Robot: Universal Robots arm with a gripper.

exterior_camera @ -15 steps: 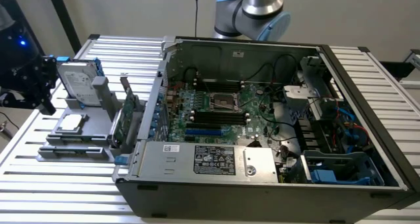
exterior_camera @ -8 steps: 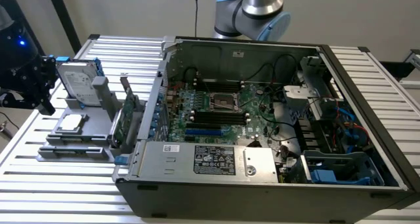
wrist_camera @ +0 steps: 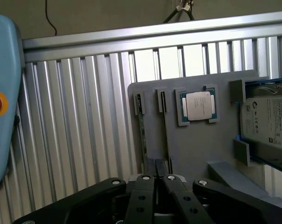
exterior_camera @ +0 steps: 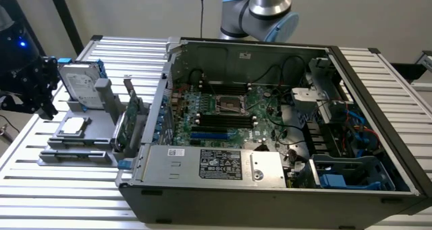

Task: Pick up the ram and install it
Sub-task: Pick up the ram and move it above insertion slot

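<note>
Slatted table (wrist_camera: pixel 85 116): gray holder (wrist_camera: pixel 201 149) with ram (wrist_camera: pixel 167 140), processor (wrist_camera: pixel 198 105)

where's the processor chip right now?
At the exterior view's left, outside the computer case, the processor chip lies flat in a recess of the grey holder, beside the upright hard drive.

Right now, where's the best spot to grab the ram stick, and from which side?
Pinch the ram across its flat sides at the top edge, midway, coming from above: it stands on edge in the gray holder, long edge up.
</note>
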